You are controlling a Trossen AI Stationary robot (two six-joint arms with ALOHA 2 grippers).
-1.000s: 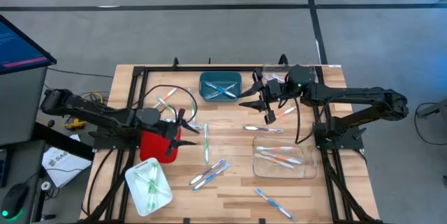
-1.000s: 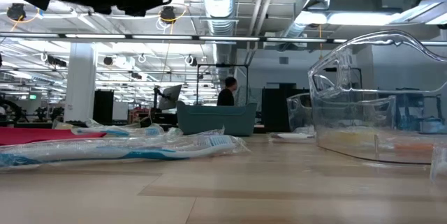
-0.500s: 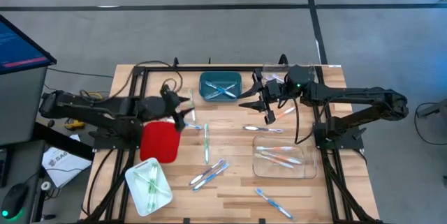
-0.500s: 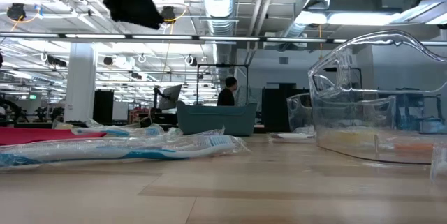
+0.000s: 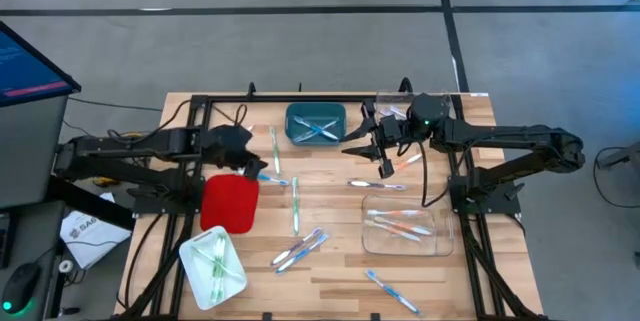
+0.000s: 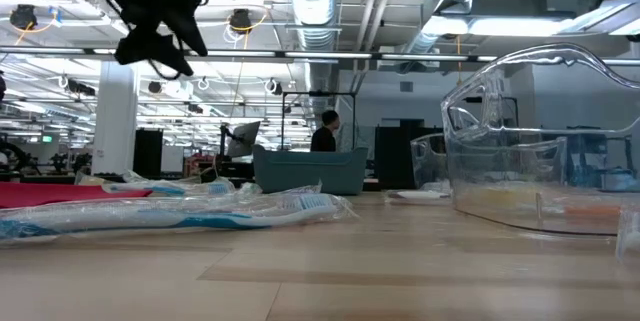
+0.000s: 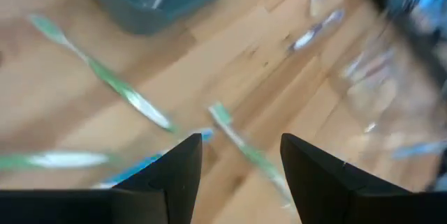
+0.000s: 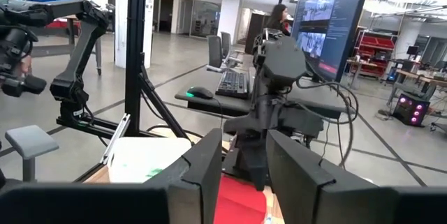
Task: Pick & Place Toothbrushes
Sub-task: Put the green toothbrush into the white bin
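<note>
I judge the main risk to be a bad approach by the left gripper (image 5: pixel 262 169): it hangs above several loose toothbrushes lying close together, and a descent that straddles two at once, or lands on a slim handle off centre, can flick a brush across the table (image 5: pixel 330 266) or drag a neighbour along. A green toothbrush (image 5: pixel 275 147) lies just beside it, a blue toothbrush (image 5: pixel 272 179) near its tip, and another green toothbrush (image 5: pixel 296 204) a little farther toward the table's middle. The left arm reaches in from the left edge, stretched nearly flat over the upper edge of the red tray (image 5: pixel 229 202); its fingers (image 7: pixel 174 175) stand apart with nothing between them. The right gripper (image 5: pixel 383 166) waits near the teal bin (image 5: pixel 314 124), which already holds blue brushes; the right arm extends from the right side with its wrist held level. Its fingers (image 8: pixel 202 175) stand slightly apart, and I see nothing held between them. More brushes lie in the clear tray (image 5: pixel 401 224) and the white tray (image 5: pixel 212 266).
</note>
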